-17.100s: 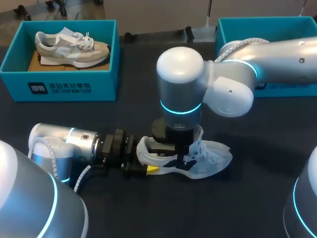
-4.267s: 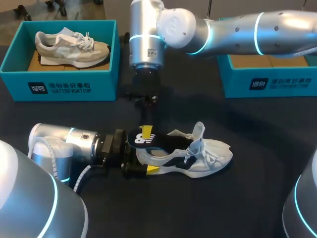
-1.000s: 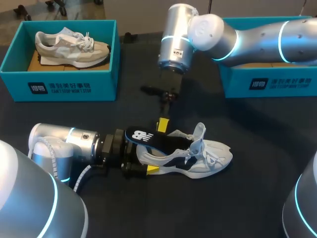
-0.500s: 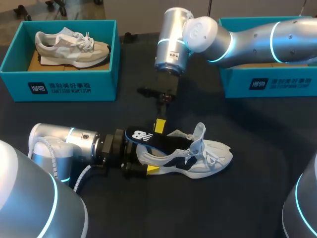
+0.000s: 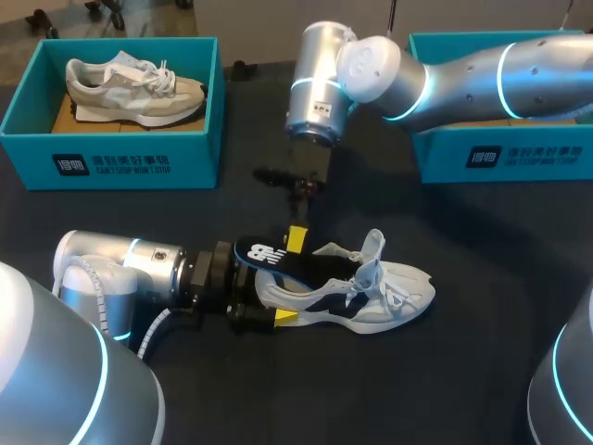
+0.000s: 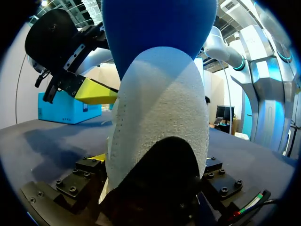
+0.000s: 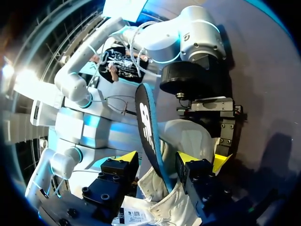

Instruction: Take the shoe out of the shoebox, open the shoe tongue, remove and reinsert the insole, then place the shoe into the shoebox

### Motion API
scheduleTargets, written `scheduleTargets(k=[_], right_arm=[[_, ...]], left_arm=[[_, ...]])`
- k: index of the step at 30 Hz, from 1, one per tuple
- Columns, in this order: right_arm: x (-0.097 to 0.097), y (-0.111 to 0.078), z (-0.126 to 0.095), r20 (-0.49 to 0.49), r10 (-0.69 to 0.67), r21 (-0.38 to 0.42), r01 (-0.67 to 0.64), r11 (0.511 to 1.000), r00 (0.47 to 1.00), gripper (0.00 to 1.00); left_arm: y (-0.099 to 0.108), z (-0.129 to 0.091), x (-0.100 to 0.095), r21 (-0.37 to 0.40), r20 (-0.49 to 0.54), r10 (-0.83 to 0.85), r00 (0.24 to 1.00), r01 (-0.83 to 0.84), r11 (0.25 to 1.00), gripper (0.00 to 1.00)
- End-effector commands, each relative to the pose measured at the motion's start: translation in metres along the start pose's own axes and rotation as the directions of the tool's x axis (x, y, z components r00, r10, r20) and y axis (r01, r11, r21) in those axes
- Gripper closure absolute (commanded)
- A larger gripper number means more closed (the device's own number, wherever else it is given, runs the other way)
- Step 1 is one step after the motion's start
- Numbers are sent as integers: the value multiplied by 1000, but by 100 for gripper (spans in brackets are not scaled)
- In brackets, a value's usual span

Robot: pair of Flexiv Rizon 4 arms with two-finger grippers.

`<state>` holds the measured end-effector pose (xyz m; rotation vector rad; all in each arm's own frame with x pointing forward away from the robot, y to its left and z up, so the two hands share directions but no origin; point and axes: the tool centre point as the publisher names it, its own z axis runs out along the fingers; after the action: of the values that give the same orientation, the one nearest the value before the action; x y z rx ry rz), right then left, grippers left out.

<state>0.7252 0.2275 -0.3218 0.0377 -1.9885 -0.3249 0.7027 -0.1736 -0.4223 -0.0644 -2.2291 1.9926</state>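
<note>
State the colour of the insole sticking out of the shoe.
The insole is black with a white logo and blue edge; clearest in the right wrist view.

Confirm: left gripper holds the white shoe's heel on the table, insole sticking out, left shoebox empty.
Not empty: head view shows a grey shoe in the left shoebox. Left gripper holds the white shoe's heel on the table, insole sticking out.

Soft overhead light, sheen along my right arm (image 5: pixel 463 74), faint table (image 5: pixel 463 371) shadow at the shoe's (image 5: pixel 380 292) 1 o'clock.

Left end effector (image 5: pixel 278 311) clamped; right end effector (image 7: pixel 157 160) fingers apart.
</note>
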Motion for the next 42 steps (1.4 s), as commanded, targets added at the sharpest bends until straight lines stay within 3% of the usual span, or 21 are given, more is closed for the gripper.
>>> scheduleTargets(k=[1,21,30,42], right_arm=[[4,-1,3,0,-8,-5,8,1000,1000,51],[7,-3,21,-96,-16,-22,14,1000,995,54],[15,-8,20,-87,-41,-91,33,995,995,66],[18,-5,21,-85,-67,-117,57,992,994,69]], left_arm=[[1,1,0,1,2,0,1000,0,1000,100],[1,1,0,1,2,0,1000,0,1000,100],[1,1,0,1,2,0,1000,0,1000,100],[1,1,0,1,2,0,1000,0,1000,100]])
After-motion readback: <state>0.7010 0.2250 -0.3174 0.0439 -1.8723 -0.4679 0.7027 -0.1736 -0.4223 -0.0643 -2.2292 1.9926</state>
